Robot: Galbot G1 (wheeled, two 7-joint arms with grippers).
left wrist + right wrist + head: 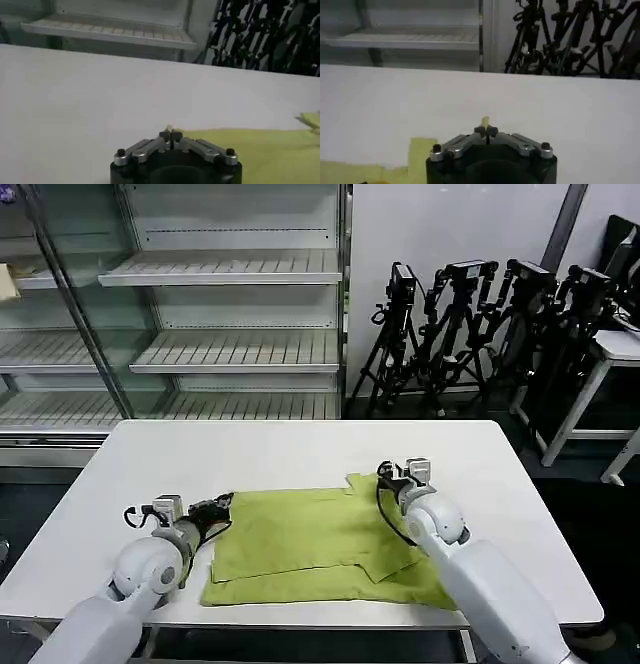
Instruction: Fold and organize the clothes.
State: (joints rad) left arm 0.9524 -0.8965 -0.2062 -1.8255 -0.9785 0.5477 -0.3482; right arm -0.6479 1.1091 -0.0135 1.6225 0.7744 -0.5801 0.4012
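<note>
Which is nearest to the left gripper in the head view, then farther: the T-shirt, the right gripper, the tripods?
1. T-shirt: pinched at its edge by the left gripper.
2. Right gripper: across the shirt, at its far right corner.
3. Tripods: beyond the table, back right.

Left tool (222, 506) pinched closed, low; right tool (385, 475) likewise, arms forward.
</note>
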